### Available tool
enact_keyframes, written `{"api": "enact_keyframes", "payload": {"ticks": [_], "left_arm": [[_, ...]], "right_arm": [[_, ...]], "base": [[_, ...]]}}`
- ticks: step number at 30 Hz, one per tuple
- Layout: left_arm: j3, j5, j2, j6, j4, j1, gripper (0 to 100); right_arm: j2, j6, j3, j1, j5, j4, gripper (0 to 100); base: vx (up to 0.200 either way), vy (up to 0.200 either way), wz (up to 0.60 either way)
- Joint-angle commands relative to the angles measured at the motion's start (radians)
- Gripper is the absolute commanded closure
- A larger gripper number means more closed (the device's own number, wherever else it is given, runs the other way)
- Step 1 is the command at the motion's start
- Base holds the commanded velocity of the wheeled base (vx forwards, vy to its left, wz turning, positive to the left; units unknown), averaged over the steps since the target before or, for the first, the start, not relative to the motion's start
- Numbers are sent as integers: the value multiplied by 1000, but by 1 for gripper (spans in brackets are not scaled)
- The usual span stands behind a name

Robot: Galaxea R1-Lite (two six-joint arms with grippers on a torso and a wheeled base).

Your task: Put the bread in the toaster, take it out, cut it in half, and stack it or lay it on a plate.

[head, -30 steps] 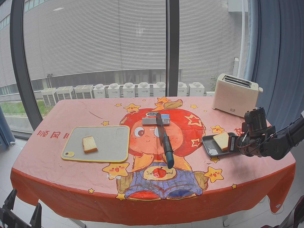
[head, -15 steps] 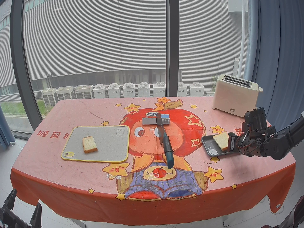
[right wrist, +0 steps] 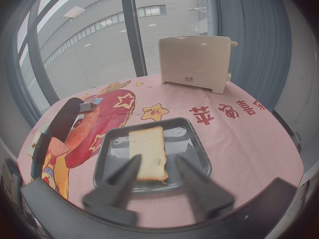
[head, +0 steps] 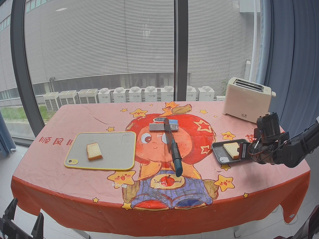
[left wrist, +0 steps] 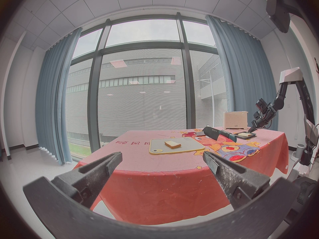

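— now, where does the slice of bread (right wrist: 148,150) lie?
— flat in the dark tray (right wrist: 181,138), on the right side of the table (head: 66,123), in front of the toaster (head: 246,100).
— and the right claw (right wrist: 158,160)?
— partly open, holding nothing. its fingers stand either side of the slice's near end; contact cannot be told.
— the left claw (left wrist: 161,158)?
— wide and likewise empty, low and well apart from the table.
— what else is shown?
— a second slice (head: 94,151) on the cutting board (head: 113,153) at the left; a knife (head: 172,146) in the middle, blade propped on a small block (head: 156,126).
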State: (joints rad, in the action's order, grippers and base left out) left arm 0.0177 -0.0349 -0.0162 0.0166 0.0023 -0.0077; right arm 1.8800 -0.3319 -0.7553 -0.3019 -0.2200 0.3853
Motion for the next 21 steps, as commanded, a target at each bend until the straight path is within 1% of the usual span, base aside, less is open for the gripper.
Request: {"api": "enact_keyframes", "payload": {"ticks": [1, 21], "left_arm": [[-16, 0, 16, 0, 1, 0, 0], [-16, 0, 16, 0, 1, 0, 0]], "right_arm": [[-4, -2, -1, -2, 1, 1, 0], [-7, 1, 1, -3, -1, 1, 0]], "base": [[0, 0, 0], [0, 0, 0]]}}
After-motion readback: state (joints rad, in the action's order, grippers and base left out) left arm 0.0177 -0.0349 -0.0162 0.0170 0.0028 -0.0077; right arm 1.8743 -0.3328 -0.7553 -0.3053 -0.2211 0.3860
